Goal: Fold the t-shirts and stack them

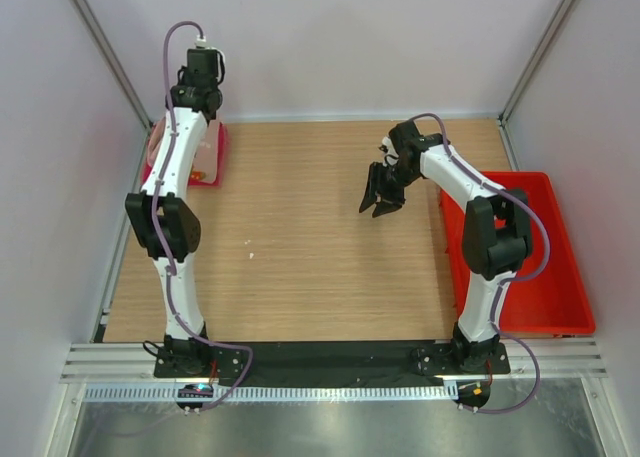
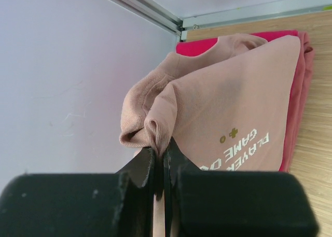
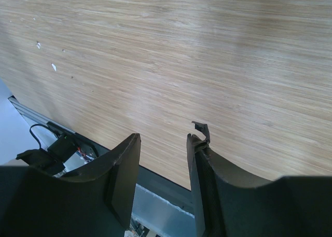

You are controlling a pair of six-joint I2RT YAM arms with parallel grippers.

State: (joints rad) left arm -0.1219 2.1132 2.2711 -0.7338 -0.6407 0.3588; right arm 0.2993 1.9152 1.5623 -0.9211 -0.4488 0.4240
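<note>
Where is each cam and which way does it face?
Top external: above and behind the bases, looking down on the table; both arms whole, right gripper open, red bin at right.
Left wrist: on the left arm, facing the far-left wall; left gripper shut on a fold of the pale pink shirt atop the magenta shirt.
Right wrist: on the right arm, looking down and back toward the near edge; open fingers over bare wood.
Shared: top and left wrist both show the shirts.
</note>
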